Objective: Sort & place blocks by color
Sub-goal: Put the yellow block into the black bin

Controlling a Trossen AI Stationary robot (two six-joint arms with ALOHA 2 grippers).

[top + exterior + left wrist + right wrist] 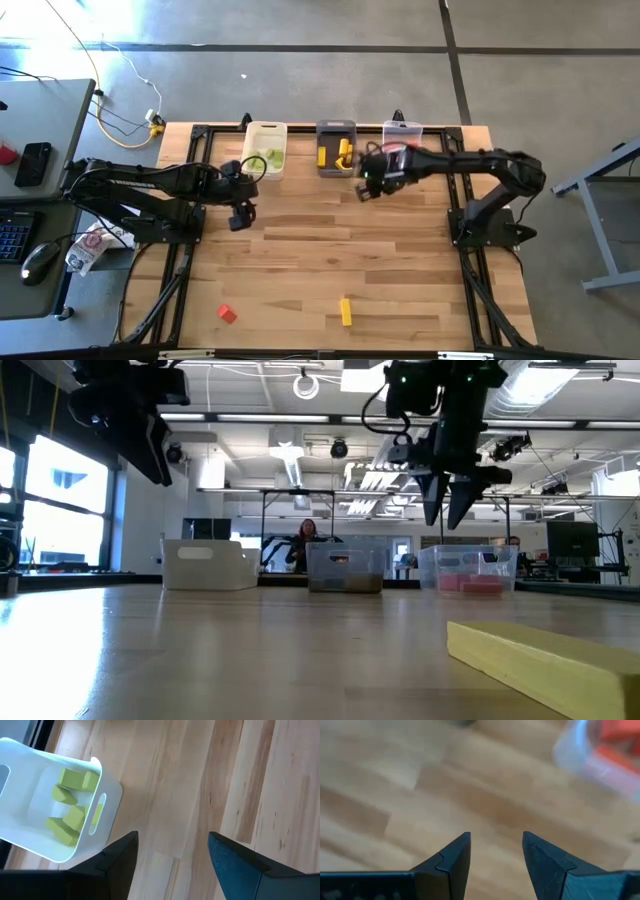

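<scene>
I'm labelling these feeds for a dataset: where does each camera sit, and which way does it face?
High: overhead, straight down; both arms, left gripper, right gripper.
Low: tabletop height, facing the bins; arms hang from above.
Left wrist: down past its open fingers at the white bin.
Right wrist: down past its open fingers at the table.
Shared: high and low views show the yellow block.

Smooth pale wood table (330,250), glossy white plastic bin (107,800), matt dark fingers (452,857)
</scene>
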